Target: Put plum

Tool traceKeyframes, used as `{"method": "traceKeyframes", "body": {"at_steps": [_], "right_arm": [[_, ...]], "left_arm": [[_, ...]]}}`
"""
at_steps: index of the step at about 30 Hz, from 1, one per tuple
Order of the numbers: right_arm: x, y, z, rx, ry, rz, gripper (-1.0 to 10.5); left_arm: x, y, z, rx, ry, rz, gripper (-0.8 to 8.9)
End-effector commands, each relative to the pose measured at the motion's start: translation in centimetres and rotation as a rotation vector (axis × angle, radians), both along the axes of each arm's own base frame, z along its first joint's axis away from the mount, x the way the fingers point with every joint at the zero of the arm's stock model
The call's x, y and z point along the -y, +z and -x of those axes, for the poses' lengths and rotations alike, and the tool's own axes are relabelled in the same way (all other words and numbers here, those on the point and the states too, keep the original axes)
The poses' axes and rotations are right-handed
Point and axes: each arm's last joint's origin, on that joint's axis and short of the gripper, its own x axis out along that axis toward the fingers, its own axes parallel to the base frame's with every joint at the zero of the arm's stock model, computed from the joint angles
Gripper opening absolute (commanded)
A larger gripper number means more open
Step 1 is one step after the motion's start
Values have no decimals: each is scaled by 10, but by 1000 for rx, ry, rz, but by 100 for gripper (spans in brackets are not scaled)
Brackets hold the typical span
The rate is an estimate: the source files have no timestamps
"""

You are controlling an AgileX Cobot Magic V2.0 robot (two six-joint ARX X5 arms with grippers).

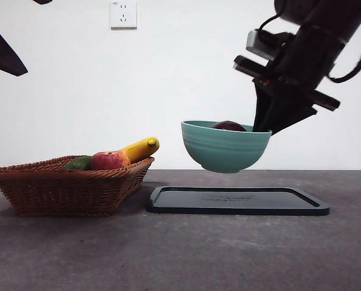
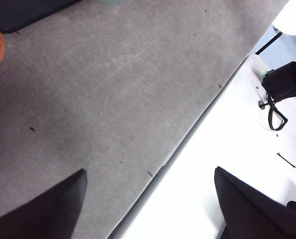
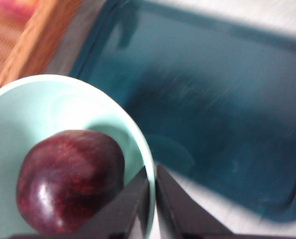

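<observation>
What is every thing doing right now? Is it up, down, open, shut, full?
Bowl: lifted in the air above the tray, held by its rim.
Plum: sitting inside the bowl.
Right hand: shut on the bowl's rim.
Left hand: open, holding nothing, over the table.
Tray: flat on the table, nothing on it.
Basket: on the table, holding an apple, a banana and a green fruit.

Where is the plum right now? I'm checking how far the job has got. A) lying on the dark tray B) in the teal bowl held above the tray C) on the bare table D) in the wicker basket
B: the plum sits inside the teal bowl, whose rim the right pincer clamps, holding it in the air above the dark tray.
</observation>
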Motion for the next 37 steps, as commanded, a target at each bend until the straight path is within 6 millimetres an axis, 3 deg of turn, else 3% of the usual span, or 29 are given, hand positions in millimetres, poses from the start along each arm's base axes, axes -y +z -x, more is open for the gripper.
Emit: {"method": "traceKeyframes", "body": {"at_steps": [1, 8, 15, 21, 30, 37], "right_arm": [[-3, 2, -22, 20, 0, 4, 10], [-2, -9, -61, 4, -36, 12, 10], [-4, -31, -81, -40, -48, 28, 10], [-6, -49, -86, -83, -48, 44, 10], [-5, -52, -86, -101, -49, 52, 16], [-5, -46, -86, -96, -49, 49, 190]], "left_arm": [[1, 2, -1, 10, -11, 7, 404], [1, 2, -1, 8, -11, 6, 404], [1, 2, -1, 6, -11, 5, 404], [1, 2, -1, 5, -11, 5, 404], [1, 2, -1, 6, -11, 5, 404], [1, 2, -1, 7, -11, 5, 404]]}}
